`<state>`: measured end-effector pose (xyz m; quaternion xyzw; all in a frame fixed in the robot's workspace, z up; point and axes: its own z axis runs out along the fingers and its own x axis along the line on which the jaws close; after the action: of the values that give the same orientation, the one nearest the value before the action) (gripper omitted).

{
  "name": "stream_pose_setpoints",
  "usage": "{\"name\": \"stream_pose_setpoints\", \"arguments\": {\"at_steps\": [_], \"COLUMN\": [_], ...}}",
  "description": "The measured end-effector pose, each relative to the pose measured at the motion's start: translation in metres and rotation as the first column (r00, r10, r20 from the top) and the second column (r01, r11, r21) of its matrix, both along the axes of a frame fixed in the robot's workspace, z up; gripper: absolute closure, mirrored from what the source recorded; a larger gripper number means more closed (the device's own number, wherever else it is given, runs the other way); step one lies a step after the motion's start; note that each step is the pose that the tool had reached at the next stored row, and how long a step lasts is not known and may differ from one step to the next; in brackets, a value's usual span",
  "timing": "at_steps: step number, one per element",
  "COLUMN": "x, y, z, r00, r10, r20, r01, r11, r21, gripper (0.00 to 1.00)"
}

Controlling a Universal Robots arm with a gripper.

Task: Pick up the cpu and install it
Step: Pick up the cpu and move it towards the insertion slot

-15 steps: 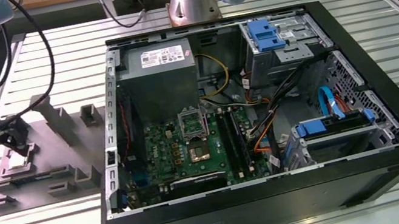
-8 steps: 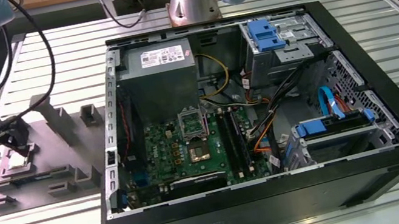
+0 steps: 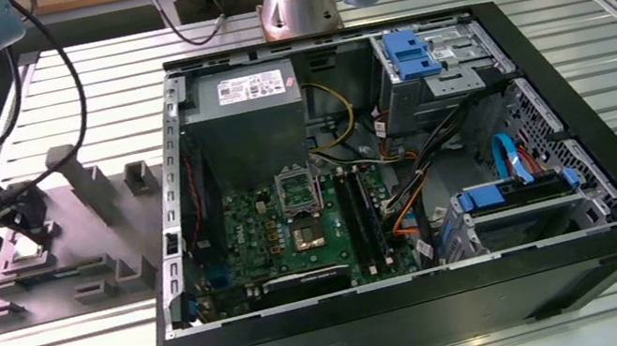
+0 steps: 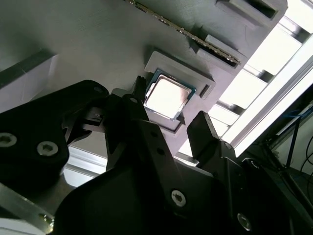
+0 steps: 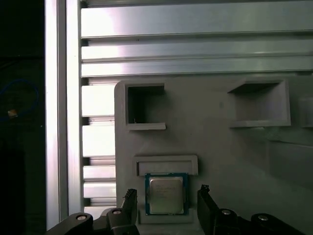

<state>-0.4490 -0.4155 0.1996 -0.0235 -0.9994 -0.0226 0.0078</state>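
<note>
The cpu [image 5: 166, 194] is a small flat square chip with a silvery top. It lies in a shallow recess of the grey plastic fixture [image 5: 234, 161] and also shows in the second wrist view [image 4: 167, 98]. My gripper [image 5: 167, 191] is open, with one black finger [image 5: 129, 208] on each side of the cpu and a small gap on both sides. In the exterior view the gripper [image 3: 26, 227] hangs low over the fixture [image 3: 83, 260] at that view's left. The metal-framed socket [image 3: 295, 185] sits on the green board inside the open computer case [image 3: 595, 208].
The fixture carries several raised blocks and pockets [image 5: 144, 105] around the cpu. It rests on a slatted aluminium table [image 3: 585, 10]. A second arm's base [image 3: 298, 3] stands behind the case. Cables [image 3: 62, 73] hang near my arm.
</note>
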Motion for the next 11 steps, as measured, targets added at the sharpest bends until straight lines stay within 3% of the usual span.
{"name": "stream_pose_setpoints", "arguments": {"at_steps": [11], "x": [-0.0003], "y": [0.0023], "z": [-0.0080], "r00": [1.0000], "r10": [0.000], "r20": [0.0002], "r01": [0.000], "r11": [1.0000], "r21": [0.0001], "gripper": [0.40]}}
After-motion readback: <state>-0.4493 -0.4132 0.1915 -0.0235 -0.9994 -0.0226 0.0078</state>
